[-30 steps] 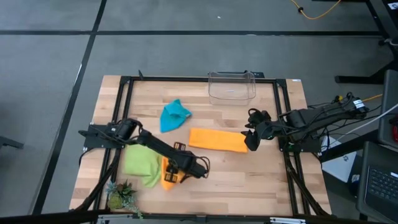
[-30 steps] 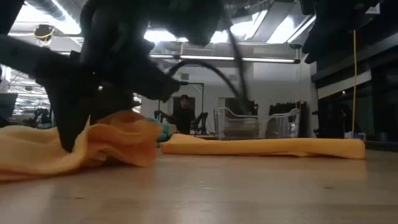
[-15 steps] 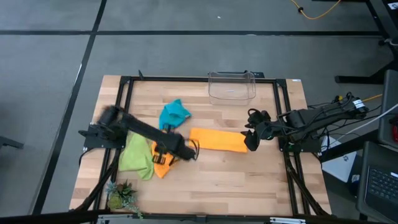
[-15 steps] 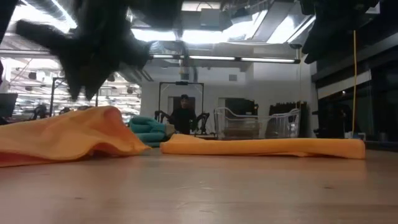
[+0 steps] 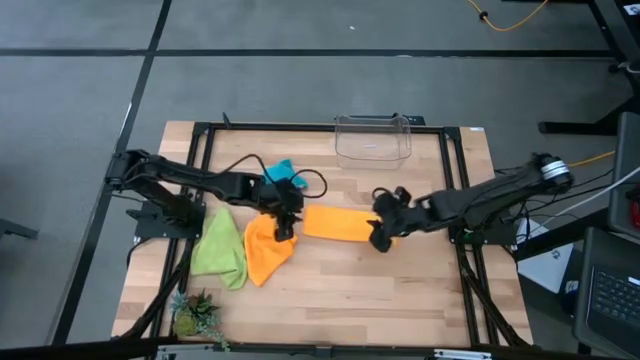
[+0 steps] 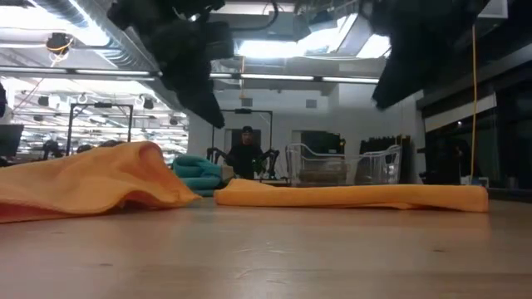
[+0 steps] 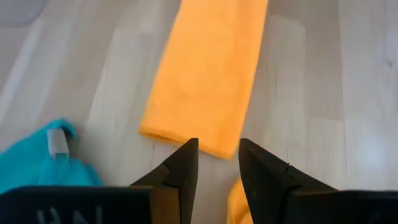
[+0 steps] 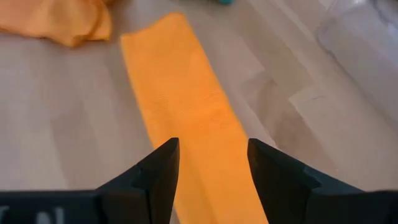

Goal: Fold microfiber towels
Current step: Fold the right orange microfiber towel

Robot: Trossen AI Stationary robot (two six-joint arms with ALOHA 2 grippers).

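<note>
Orange cloth, the folded orange towel (image 5: 345, 224), lies in a long strip at the middle of the wooden table (image 5: 420, 290), and both arms have just been brought to its 2 ends. The left gripper (image 5: 284, 226), its fingers apart and empty, has been lifted off the crumpled orange towel (image 5: 266, 251), now dropped toward the left front corner beside the lime green towel (image 5: 218, 245). The right gripper (image 5: 381, 232), open and empty, has been moved to the strip's right end, so a next fold is judged imminent; the turquoise towel (image 5: 280, 174) sits unfolded behind.

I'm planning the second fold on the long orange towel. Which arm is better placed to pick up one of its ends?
Probably the right. The right gripper hangs open over one end of the long orange towel. The left gripper is just short of the other end.
</note>
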